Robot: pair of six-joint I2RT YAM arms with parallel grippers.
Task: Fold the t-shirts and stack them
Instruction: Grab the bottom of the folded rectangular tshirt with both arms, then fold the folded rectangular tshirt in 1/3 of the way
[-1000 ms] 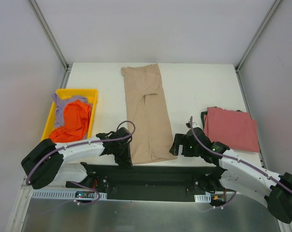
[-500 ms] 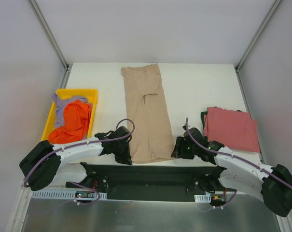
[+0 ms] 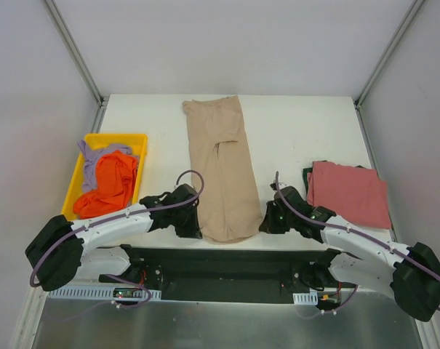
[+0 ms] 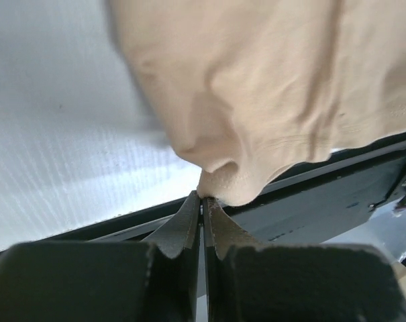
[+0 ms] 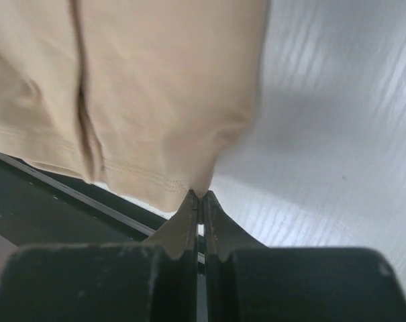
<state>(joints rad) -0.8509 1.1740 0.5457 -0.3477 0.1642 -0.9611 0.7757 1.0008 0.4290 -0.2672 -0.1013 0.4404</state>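
A tan t-shirt [image 3: 221,167] lies as a long folded strip down the middle of the white table [image 3: 292,131]. My left gripper [image 3: 193,227] is shut on its near left corner, where the tan cloth [image 4: 256,100] bunches at the pinched tips of that gripper [image 4: 204,198]. On the near right hem corner my right gripper [image 3: 268,221] is shut too; the tan cloth [image 5: 149,94] meets the closed tips of this gripper [image 5: 198,194]. A dusty red t-shirt [image 3: 349,193] lies folded at the right. Orange [image 3: 107,185] and lavender [image 3: 96,154] t-shirts sit in the bin.
The yellow bin [image 3: 141,156] stands at the table's left edge. A dark green cloth edge [image 3: 306,174] shows under the red shirt. The black base rail [image 3: 220,262] runs along the near table edge, below the shirt's hem.
The right gripper moved left onto the tan shirt's near right corner and closed on it. The left gripper stayed shut and shifted slightly up; the near hem now bunches inward.
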